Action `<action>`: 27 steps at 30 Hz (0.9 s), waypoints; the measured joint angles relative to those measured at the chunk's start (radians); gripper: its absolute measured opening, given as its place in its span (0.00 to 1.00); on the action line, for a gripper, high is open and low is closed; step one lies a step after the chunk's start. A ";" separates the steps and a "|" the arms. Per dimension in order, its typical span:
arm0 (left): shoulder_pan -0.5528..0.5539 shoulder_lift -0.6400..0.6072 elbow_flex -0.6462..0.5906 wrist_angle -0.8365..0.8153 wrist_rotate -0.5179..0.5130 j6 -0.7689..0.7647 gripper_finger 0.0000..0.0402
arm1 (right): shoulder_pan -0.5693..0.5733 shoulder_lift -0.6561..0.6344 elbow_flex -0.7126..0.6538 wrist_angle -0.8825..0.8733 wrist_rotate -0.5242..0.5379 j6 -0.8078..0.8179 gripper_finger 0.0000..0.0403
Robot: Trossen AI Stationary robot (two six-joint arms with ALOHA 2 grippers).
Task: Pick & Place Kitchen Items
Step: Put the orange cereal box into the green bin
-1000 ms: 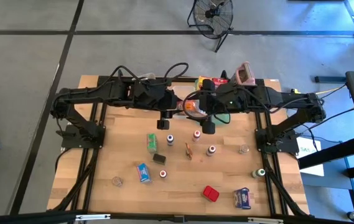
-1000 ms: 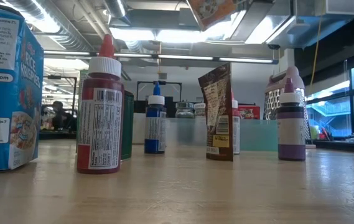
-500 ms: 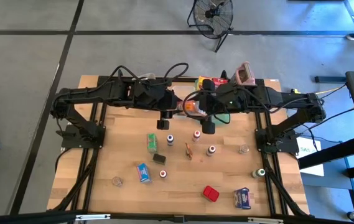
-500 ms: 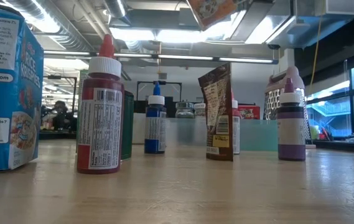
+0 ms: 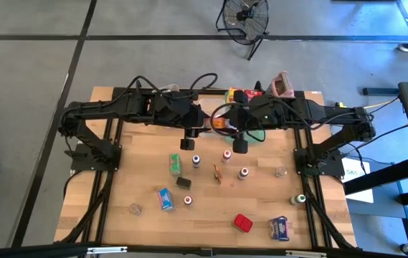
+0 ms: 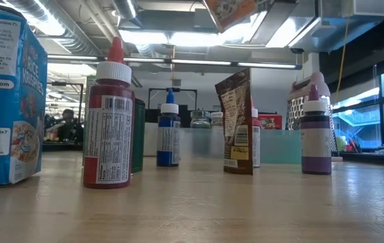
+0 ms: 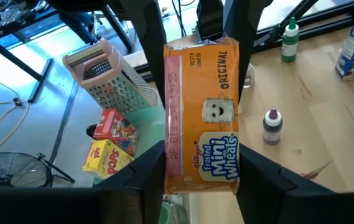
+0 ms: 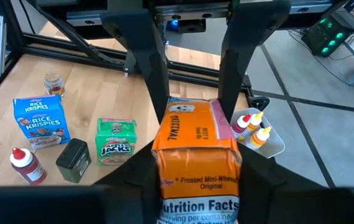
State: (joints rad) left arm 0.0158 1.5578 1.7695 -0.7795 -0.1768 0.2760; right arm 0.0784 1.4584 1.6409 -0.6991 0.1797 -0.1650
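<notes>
An orange Frosted Mini-Wheats box point(image 5: 220, 123) hangs in the air over the table's far middle, between my two arms. My left gripper point(image 7: 198, 163) is shut on one end of it and my right gripper point(image 8: 195, 169) on the other. The low view catches only the box's lower corner point(image 6: 229, 12) at the top. Other kitchen items stand on the wood: a green box point(image 5: 175, 163), small bottles point(image 5: 196, 160) point(image 5: 226, 155) point(image 5: 244, 173), a black tin point(image 5: 183, 182) and a blue Rice Krispies box point(image 5: 165, 198). My left gripper pinches the box between its two fingers, one on each narrow side point(image 7: 170, 155), at the end nearest it. It comes in from the table's left. The box is lifted clear of the table. My right gripper pinches the opposite end, the one with the nutrition panel, a finger on each side point(image 8: 162, 163). It comes in from the table's right, facing the left gripper. The box stays clear of the table between both holds.
A grey grater with a pink rim point(image 5: 282, 86) and a teal tray point(image 6: 279, 145) stand at the far edge, with red and yellow boxes point(image 7: 109, 140) beside them. A red box point(image 5: 242, 223), a blue packet point(image 5: 280, 228) and a green-capped bottle point(image 5: 300, 199) lie near right.
</notes>
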 joint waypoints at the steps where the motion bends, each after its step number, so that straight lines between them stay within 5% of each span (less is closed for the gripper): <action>1: 0.000 0.000 0.000 0.000 0.000 0.000 0.40 | 0.000 0.000 0.000 0.000 0.000 0.000 0.35; 15: 0.000 0.000 0.000 0.006 -0.007 0.000 0.46 | 0.000 -0.001 0.000 -0.035 0.004 0.004 0.33; 27: 0.000 -0.001 0.000 -0.020 -0.076 -0.001 0.56 | 0.000 -0.033 -0.001 -0.252 0.079 0.173 0.33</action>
State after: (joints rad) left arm 0.0162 1.5570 1.7691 -0.8000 -0.2525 0.2752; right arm 0.0784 1.4254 1.6402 -0.9513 0.2584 0.0083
